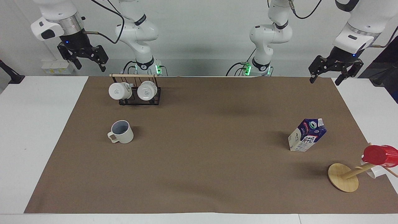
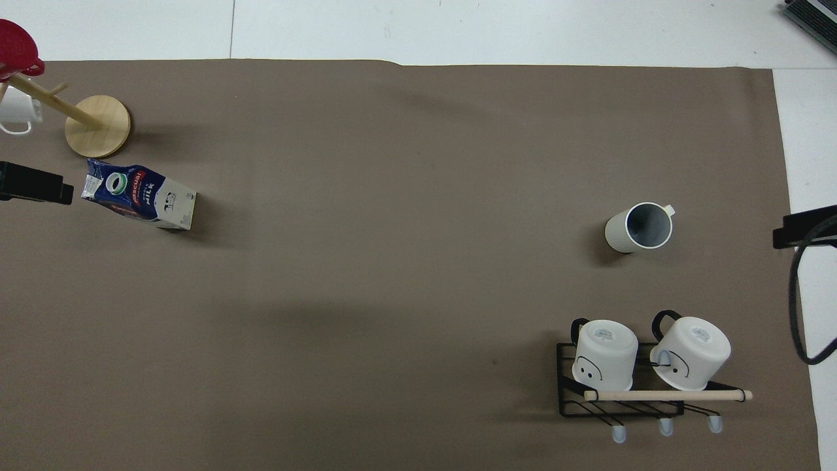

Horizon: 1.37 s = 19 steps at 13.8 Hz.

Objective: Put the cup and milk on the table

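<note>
rack (image 1: 139,97) of black wire with a wooden rail stands on the brown mat (image 1: 199,174) near the robots, toward the right arm's end, two glossy white mugs (image 1: 119,91) hanging on it bottoms outward. wooden mug tree (image 1: 343,177) with a round base sits far from the robots at the left arm's end, carrying a red cup (image 1: 380,155) and a small white one, partly hidden. cup (image 1: 122,132) stands upright on the mat, farther from the robots than the rack and apart from it; matte beige-white, grey-blue inside, squarish handle turned away from the robots. milk (image 1: 307,134) stands on the mat just nearer the robots than the mug tree's base, upright on its bottom; dark blue top with round cap, white lower part with black print. nothing lies between cup and milk, which are well apart. table (image 1: 34,130) white around the mat. right gripper (image 1: 83,61) hangs raised over the table edge near the rack, fingers spread, empty. left gripper (image 1: 335,70) hangs raised over the mat's corner, fingers spread, empty.
</note>
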### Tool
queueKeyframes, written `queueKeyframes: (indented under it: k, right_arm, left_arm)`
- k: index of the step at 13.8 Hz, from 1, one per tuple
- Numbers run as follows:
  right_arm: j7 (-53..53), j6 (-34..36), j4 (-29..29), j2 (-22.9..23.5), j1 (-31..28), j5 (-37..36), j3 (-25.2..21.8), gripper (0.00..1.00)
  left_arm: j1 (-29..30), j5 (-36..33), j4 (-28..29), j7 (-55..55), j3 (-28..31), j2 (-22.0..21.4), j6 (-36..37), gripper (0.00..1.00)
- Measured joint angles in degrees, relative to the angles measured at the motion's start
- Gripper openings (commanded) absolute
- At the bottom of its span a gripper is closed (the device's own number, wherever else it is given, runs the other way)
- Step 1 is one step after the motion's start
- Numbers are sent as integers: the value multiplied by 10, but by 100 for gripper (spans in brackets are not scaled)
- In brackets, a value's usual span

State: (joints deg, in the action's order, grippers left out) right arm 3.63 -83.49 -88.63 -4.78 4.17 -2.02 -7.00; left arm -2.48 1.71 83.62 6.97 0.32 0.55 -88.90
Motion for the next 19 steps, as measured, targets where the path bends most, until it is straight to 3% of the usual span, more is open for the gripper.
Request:
queueKeyframes:
  k: [4,9,13,19]
  right_arm:
    - [2,-18,-15,0,2,3,7,100]
    - [31,-145,-114,9,39,5,12,100]
    - [35,-255,-183,47,40,5,12,100]
    - [39,-378,-230,111,40,6,12,100]
  left_arm:
    - [0,0,0,0,0,0,0,100]
    - [0,0,0,0,0,0,0,100]
    - [0,0,0,0,0,0,0,100]
    - [0,0,0,0,0,0,-2,100]
